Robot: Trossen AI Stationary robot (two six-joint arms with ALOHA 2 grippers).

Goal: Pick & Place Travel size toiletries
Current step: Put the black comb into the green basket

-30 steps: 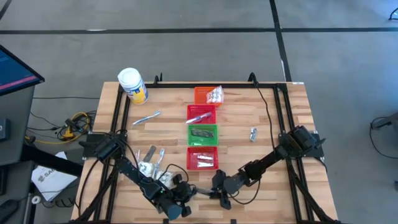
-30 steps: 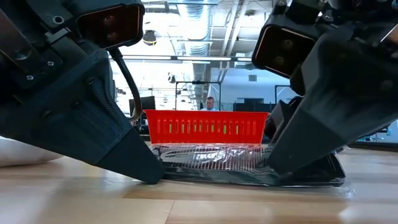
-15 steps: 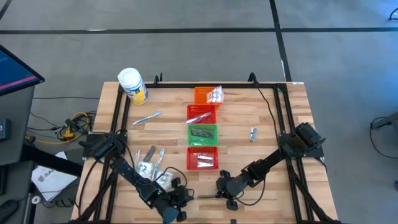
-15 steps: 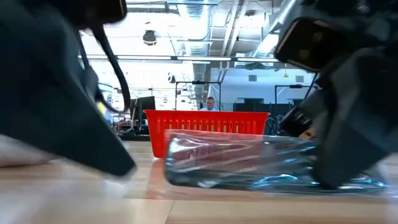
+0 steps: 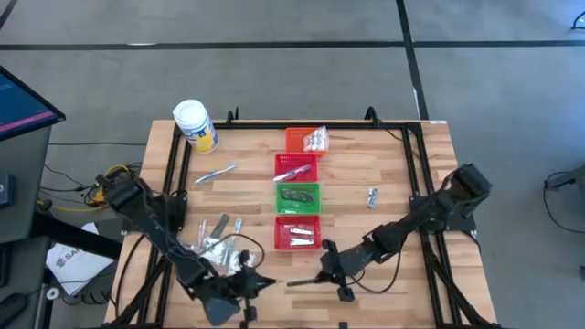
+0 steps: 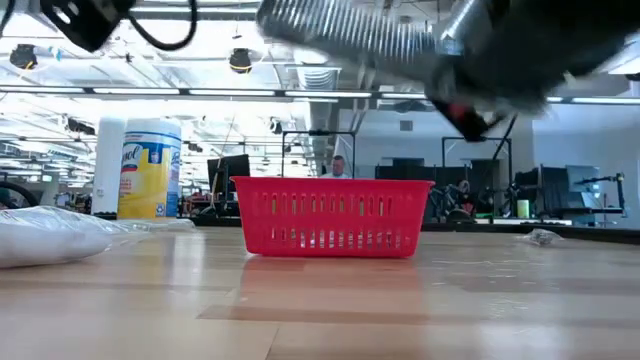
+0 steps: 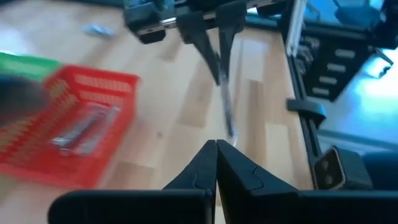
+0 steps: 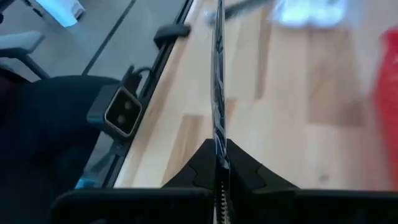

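Wooden table (image 5: 384,164): baskets (image 5: 298,195), jar (image 5: 195,125), sachets (image 5: 219,249).

Right gripper (image 8: 219,163), fingers pressed together on a dark flat strip (image 8: 217,93) that runs edge-on, straight forward from the fingertips over the light wooden table (image 8: 292,124). Beyond the strip's far end lies a blurred pale heap of clear sachets (image 8: 308,11), and a red basket (image 8: 390,93) shows only as a sliver at one side. On the opposite side, a black frame rail (image 8: 149,87) follows the table edge, with grey floor (image 8: 118,25) past it.
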